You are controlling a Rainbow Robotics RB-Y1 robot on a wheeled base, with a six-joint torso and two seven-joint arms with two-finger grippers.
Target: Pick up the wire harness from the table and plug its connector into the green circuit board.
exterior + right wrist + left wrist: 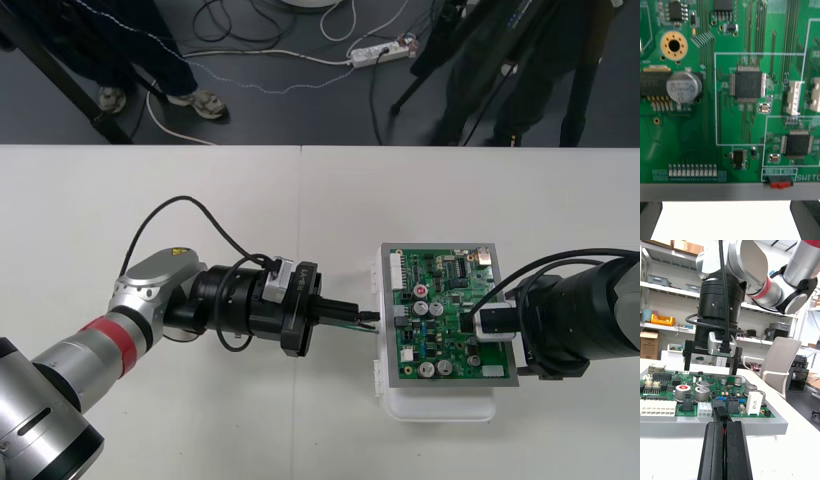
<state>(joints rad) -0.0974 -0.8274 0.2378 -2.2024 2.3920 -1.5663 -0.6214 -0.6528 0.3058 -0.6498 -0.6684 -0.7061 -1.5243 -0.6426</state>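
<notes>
The left arm [110,340] reaches in from the left edge of the table [250,200] and lies low across it, pointing toward the board. The left gripper [352,314] is just beside the board's left edge, and its fingers [738,450] are pressed together on the wire harness [366,317]. In the left wrist view a strip of red wire shows between those fingers, and the small black plug [720,414] sticks out past their tips. The plug sits at the board's near edge, just short of a black connector there. The green circuit board [450,300] lies flat in a grey frame on its white base [440,405], right of the table's middle. The right gripper [478,322] comes in from the right and stands over the board's right side. Its fingers [688,362] are spread wide apart with nothing between them. In the right wrist view they are dark shapes at the two lower corners, with the white table showing between them
</notes>
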